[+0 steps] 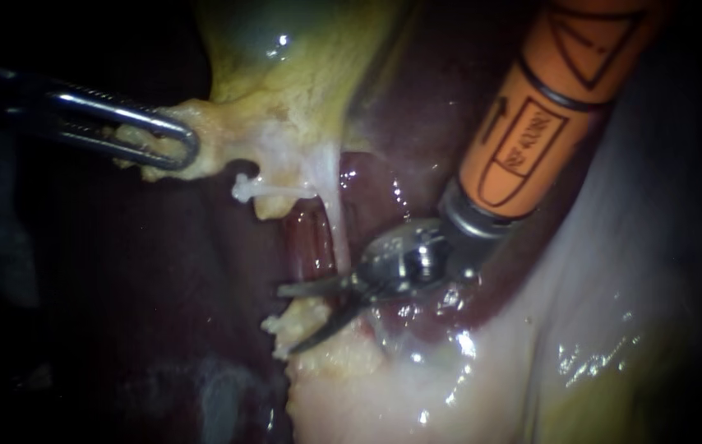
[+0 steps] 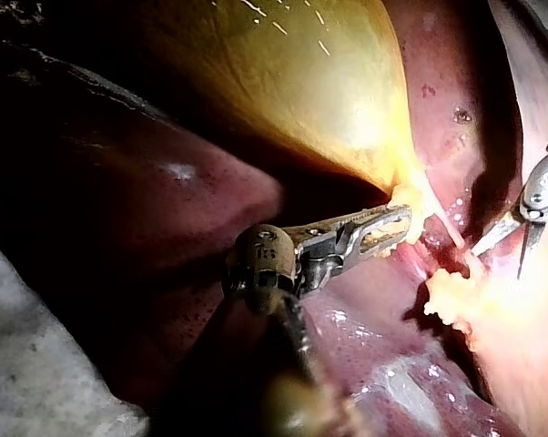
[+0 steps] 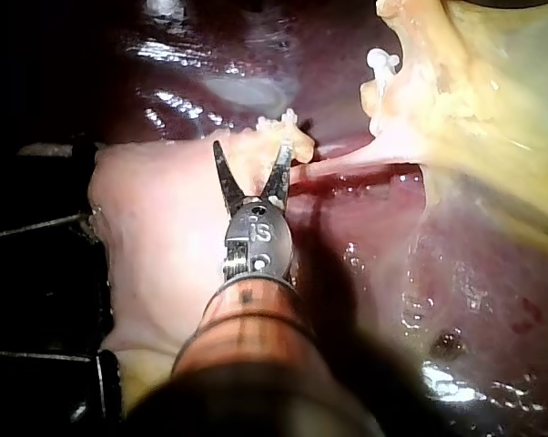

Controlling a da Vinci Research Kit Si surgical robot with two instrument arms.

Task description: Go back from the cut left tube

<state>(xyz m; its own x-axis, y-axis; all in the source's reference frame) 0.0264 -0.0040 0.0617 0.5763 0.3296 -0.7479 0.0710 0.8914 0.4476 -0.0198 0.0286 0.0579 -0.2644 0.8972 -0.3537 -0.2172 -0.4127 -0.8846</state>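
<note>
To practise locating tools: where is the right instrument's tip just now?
In the endoscope view, the right instrument comes in from upper right; its open jaws sit at centre, by the ragged yellow stump, below the gallbladder.

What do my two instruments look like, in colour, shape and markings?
The left instrument is dark polished metal, with long slotted jaws, rounded at the tip. The right instrument has an orange shaft with black outlined markings, a grey metal wrist and two thin pointed blades.
</note>
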